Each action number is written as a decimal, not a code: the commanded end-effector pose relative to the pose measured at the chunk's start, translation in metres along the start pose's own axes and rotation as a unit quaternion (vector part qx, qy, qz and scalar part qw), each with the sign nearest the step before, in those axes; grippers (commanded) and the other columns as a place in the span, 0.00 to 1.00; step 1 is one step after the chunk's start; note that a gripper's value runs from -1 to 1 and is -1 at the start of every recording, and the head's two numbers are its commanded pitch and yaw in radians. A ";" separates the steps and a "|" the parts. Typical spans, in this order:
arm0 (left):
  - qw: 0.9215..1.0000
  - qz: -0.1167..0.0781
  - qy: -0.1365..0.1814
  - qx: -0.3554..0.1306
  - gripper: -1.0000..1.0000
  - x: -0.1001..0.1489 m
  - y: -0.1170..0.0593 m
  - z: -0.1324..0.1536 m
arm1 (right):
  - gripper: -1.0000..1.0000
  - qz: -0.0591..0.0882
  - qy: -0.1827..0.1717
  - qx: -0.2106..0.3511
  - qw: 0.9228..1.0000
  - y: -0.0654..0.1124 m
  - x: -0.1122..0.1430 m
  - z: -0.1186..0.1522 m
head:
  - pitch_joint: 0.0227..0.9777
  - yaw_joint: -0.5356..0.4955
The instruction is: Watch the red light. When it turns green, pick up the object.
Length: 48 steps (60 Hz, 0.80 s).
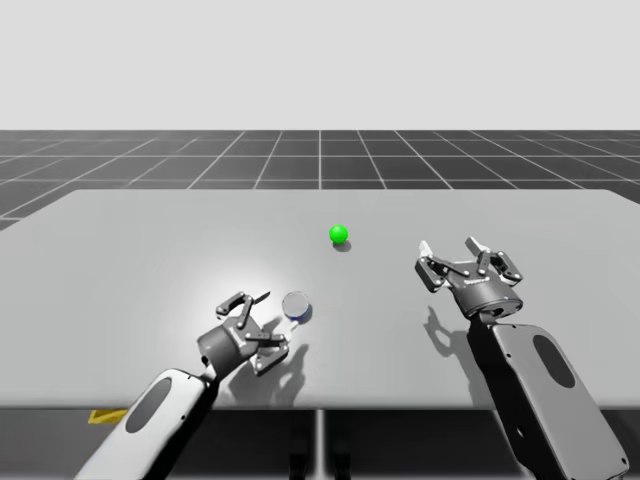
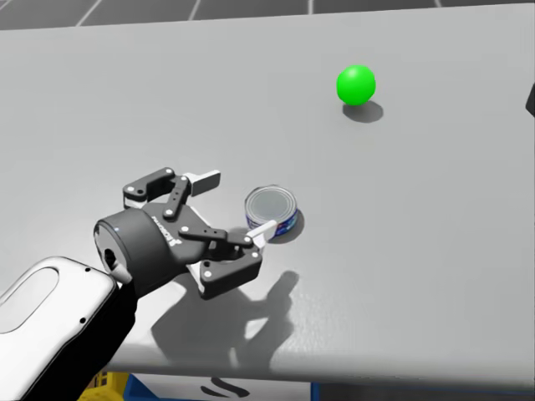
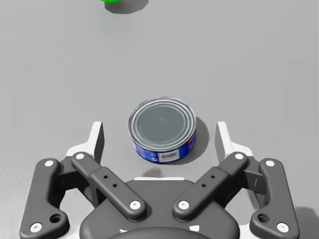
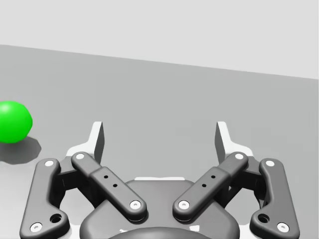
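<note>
Left pincer (image 3: 160,131) spread, aimed at short blue can (image 3: 162,122), not yet around it

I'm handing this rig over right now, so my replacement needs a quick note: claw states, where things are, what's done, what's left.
Left claw: open, fingers still above and short of the low blue round can on the table, not touching it.
Right claw: open, empty, well apart from the can.
Light: green, on the table beyond the can.
Done: signal is green, left claw lined up.
Left: move down around the can, shut on it, lift it.
</note>
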State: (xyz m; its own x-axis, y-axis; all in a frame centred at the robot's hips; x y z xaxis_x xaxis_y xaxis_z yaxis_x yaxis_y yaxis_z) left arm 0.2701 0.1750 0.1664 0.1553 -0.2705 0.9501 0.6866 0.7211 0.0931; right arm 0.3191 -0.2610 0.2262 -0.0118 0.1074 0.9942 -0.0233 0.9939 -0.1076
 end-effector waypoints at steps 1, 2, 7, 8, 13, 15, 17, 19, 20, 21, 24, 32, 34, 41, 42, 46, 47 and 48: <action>1.000 0.002 0.016 -0.004 0.00 -0.007 -0.001 -0.020 | 0.00 0.000 -0.001 0.001 1.000 0.000 0.000 0.000 | 0.87 0.62; 1.000 0.002 0.016 -0.004 0.00 -0.007 -0.001 -0.021 | 0.00 0.000 -0.001 0.001 1.000 0.000 0.000 0.000 | 0.88 0.62; 1.000 0.010 0.022 -0.008 0.00 -0.009 0.001 -0.030 | 0.00 -0.001 -0.001 0.000 1.000 0.000 0.000 0.000 | 0.88 0.62; 1.000 0.010 0.024 -0.008 0.00 -0.009 0.001 -0.032 | 0.00 -0.001 -0.001 0.000 1.000 0.000 0.000 0.000 | 0.88 0.62; 0.999 0.012 0.031 -0.004 0.00 -0.010 0.003 -0.040 | 0.00 -0.001 -0.002 0.000 1.000 0.000 0.001 0.000 | 0.88 0.62; 0.999 0.015 0.033 -0.004 0.00 -0.011 0.004 -0.043 | 0.00 -0.001 -0.002 0.000 1.000 0.000 0.001 0.000 | 0.88 0.62; 0.999 0.015 0.036 -0.003 0.00 -0.012 0.004 -0.046 | 0.00 -0.002 -0.002 0.000 1.000 -0.001 0.001 0.000 | 0.88 0.62; 0.999 0.016 0.038 -0.002 0.00 -0.012 0.005 -0.049 | 0.00 -0.002 -0.003 -0.001 1.000 -0.001 0.001 0.000 | 0.88 0.62; 0.999 0.016 0.038 -0.002 0.00 -0.013 0.005 -0.049 | 0.00 -0.002 -0.003 -0.001 1.000 -0.001 0.001 0.000 | 0.88 0.62; 0.999 0.015 0.039 -0.002 0.00 -0.013 0.005 -0.050 | 0.00 -0.002 -0.003 -0.001 1.000 -0.001 0.001 0.000 | 0.88 0.61; 0.999 0.014 0.041 0.000 0.00 -0.014 0.005 -0.053 | 0.00 -0.002 -0.003 -0.001 1.000 -0.001 0.002 0.000 | 0.88 0.61; 0.999 0.011 0.051 0.000 0.00 -0.018 0.004 -0.060 | 0.00 -0.003 -0.004 -0.001 1.000 -0.001 0.002 0.000 | 0.88 0.62; 0.999 0.010 0.053 -0.001 0.00 -0.019 0.004 -0.061 | 0.00 -0.003 -0.004 -0.001 1.000 -0.001 0.002 0.000 | 0.88 0.62; 0.998 0.007 0.060 0.002 0.00 -0.023 0.004 -0.064 | 0.00 -0.004 -0.005 -0.002 1.000 -0.001 0.003 0.001 | 0.88 0.62; 0.998 0.007 0.061 0.003 0.00 -0.023 0.004 -0.065 | 0.00 -0.004 -0.005 -0.002 1.000 -0.001 0.003 0.001 | 0.88 0.62; 0.998 0.005 0.064 0.005 0.00 -0.025 0.005 -0.066 | 0.00 -0.004 -0.005 -0.002 1.000 -0.001 0.003 0.001 | 0.88 0.62; 0.998 0.005 0.064 0.004 0.00 -0.025 0.005 -0.066 | 0.00 -0.004 -0.005 -0.002 1.000 -0.001 0.003 0.001 | 0.88 0.62; 0.998 0.005 0.065 0.004 0.00 -0.025 0.005 -0.066 | 0.00 -0.004 -0.006 -0.002 1.000 -0.001 0.003 0.001 | 0.88 0.62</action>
State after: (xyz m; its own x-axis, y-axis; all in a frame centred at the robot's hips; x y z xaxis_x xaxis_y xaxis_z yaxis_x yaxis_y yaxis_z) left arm 0.3146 0.1419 0.1336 0.2287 -0.3192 0.9197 0.6846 0.7244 0.0811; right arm 0.3186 -0.2616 0.2289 -0.0210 0.1004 0.9947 -0.0205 0.9947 -0.1008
